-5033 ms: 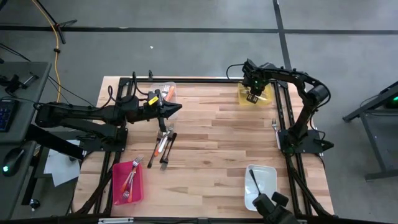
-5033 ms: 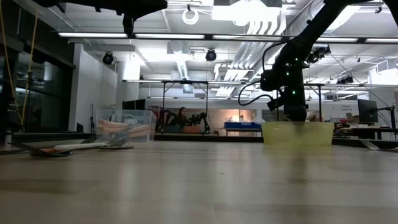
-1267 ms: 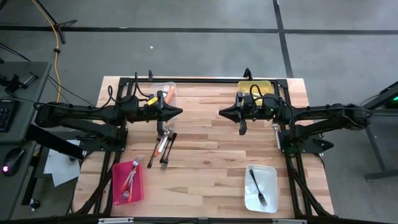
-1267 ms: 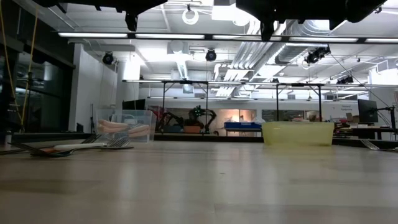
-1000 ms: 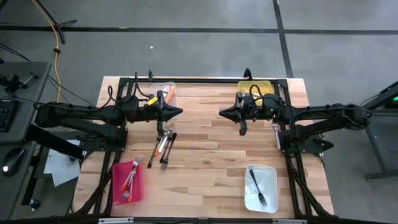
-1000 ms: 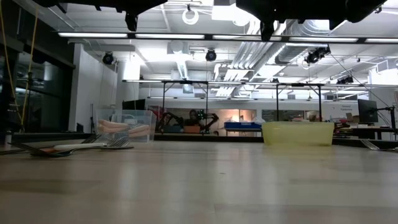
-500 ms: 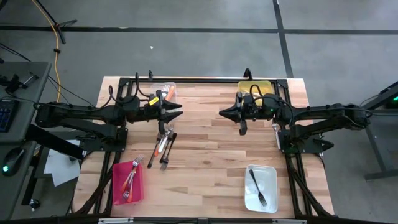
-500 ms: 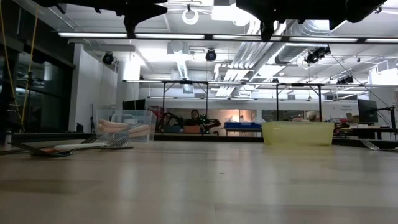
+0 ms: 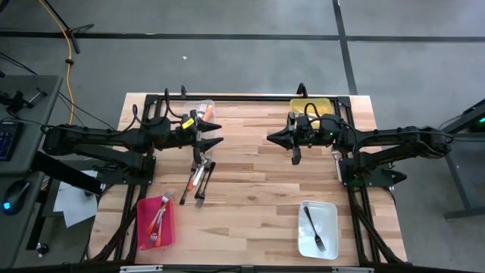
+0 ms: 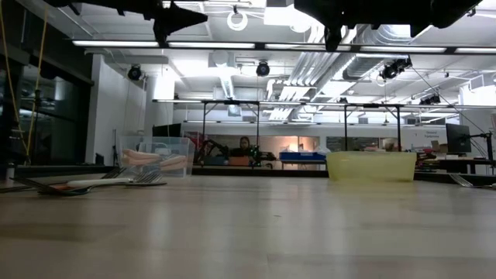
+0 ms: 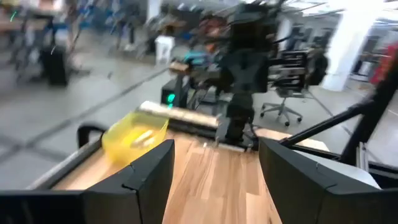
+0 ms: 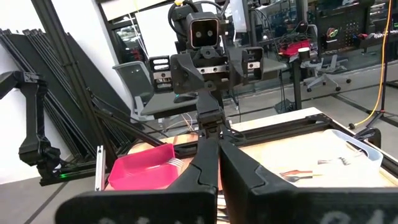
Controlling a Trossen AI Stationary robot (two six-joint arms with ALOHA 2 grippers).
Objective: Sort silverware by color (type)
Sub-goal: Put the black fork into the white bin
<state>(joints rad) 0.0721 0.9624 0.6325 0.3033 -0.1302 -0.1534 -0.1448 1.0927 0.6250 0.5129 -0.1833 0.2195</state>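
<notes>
A loose pile of silverware (image 9: 198,174) with dark, white and orange handles lies flat on the wooden table left of centre; it also shows in the low view (image 10: 93,183). My left gripper (image 9: 219,134) hovers open above the table just beyond the pile, holding nothing; in its wrist view (image 11: 216,149) the fingers stand wide apart. My right gripper (image 9: 271,137) hovers shut and empty over the table's middle, facing the left one (image 12: 217,149).
A clear bin (image 9: 201,112) with orange-handled pieces stands far left. A yellow bin (image 9: 311,110) stands far right. A red bin (image 9: 155,222) with silver forks stands near left. A white bin (image 9: 318,227) holds a dark fork. One utensil (image 9: 334,155) lies by the right frame.
My left gripper has opened: its fingertips, together a second ago, now stand spread apart. It has stayed in place above the table. The silverware pile has not moved.
</notes>
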